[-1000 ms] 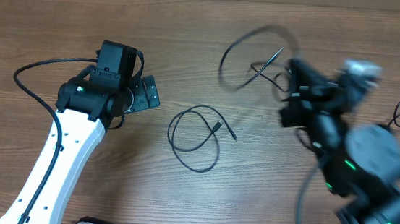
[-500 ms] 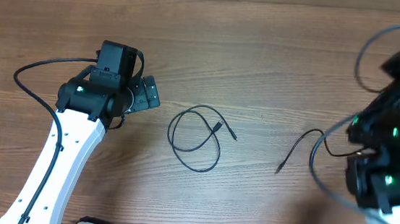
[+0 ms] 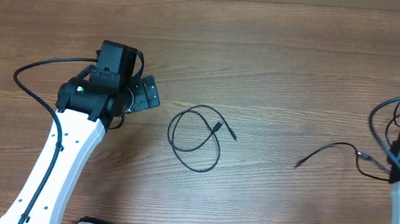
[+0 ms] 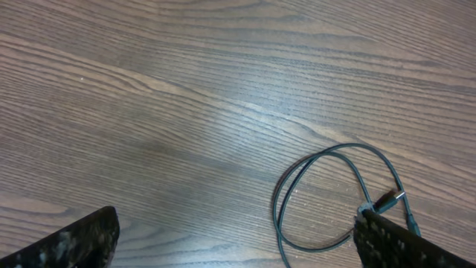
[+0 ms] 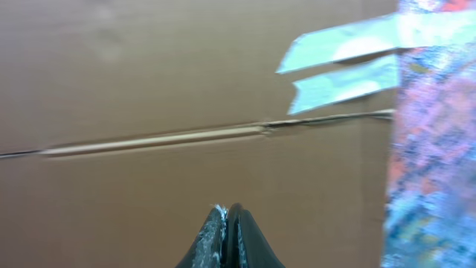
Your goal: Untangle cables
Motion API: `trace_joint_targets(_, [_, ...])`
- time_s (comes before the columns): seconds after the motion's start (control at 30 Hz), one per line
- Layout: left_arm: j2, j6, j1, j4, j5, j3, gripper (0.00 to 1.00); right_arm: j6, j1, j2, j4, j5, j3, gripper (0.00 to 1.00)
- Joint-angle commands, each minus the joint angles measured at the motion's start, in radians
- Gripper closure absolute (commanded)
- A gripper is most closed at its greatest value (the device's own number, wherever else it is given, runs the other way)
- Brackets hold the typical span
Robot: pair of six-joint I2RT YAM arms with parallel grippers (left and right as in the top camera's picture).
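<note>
Near the left gripper, just off one of its widely spread fingers, a looped cable lies loose on the worktop. Its plug end pokes out past the loop, and nothing sits between the jaws. Well apart from it, over toward the right gripper, a second cable trails from the arm across the worktop. That gripper's fingers are pressed together, facing a cardboard wall; whether they pinch the second cable I cannot tell.

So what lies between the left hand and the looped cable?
Nothing. In the overhead view only bare wooden table separates the open left hand from the looped cable.
</note>
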Motion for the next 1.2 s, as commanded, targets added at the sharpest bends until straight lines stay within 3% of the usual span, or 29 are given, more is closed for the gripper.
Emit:
trace_joint_targets(0.0, [-0.016, 0.023, 0.004, 0.003, 0.004, 0.011, 0.0, 0.073, -0.117, 0.079, -0.006, 0.002, 0.01, 0.96])
trace_joint_targets(0.07, [-0.016, 0.023, 0.004, 0.003, 0.004, 0.011, 0.0, 0.141, -0.159, 0.112, -0.043, 0.002, 0.009, 0.96])
trace_joint_targets(0.13, [-0.016, 0.023, 0.004, 0.003, 0.004, 0.011, 0.0, 0.306, -0.2, 0.15, -0.182, -0.061, 0.009, 0.96])
trace_joint_targets(0.3, [-0.016, 0.023, 0.004, 0.003, 0.004, 0.011, 0.0, 0.906, -0.325, 0.248, -0.698, -0.586, 0.009, 0.96])
trace_joint_targets(0.43, [-0.016, 0.022, 0.004, 0.003, 0.004, 0.011, 0.0, 1.125, -0.497, 0.436, -0.882, -0.974, 0.008, 0.96])
trace_joint_targets(0.47, [-0.016, 0.023, 0.004, 0.003, 0.004, 0.011, 0.0, 1.118, -0.549, 0.489, -0.898, -1.096, 0.008, 0.61])
trace_joint_targets(0.53, [-0.016, 0.023, 0.004, 0.003, 0.004, 0.011, 0.0, 1.005, -0.576, 0.513, -0.887, -1.177, 0.008, 0.09])
trace_joint_targets(0.57, [-0.016, 0.022, 0.004, 0.003, 0.004, 0.011, 0.0, 0.953, -0.575, 0.513, -0.881, -1.176, 0.008, 0.0])
trace_joint_targets(0.83, [-0.016, 0.023, 0.004, 0.003, 0.004, 0.011, 0.0, 0.853, -0.557, 0.441, -0.901, -1.26, 0.012, 0.0])
trace_joint_targets(1.07, [-0.016, 0.023, 0.004, 0.003, 0.004, 0.011, 0.0, 0.83, -0.476, 0.195, -1.042, -1.139, 0.019, 0.0])
trace_joint_targets(1.17, [-0.016, 0.023, 0.004, 0.003, 0.004, 0.011, 0.0, 0.721, -0.386, 0.158, -1.054, -1.265, 0.019, 0.0])
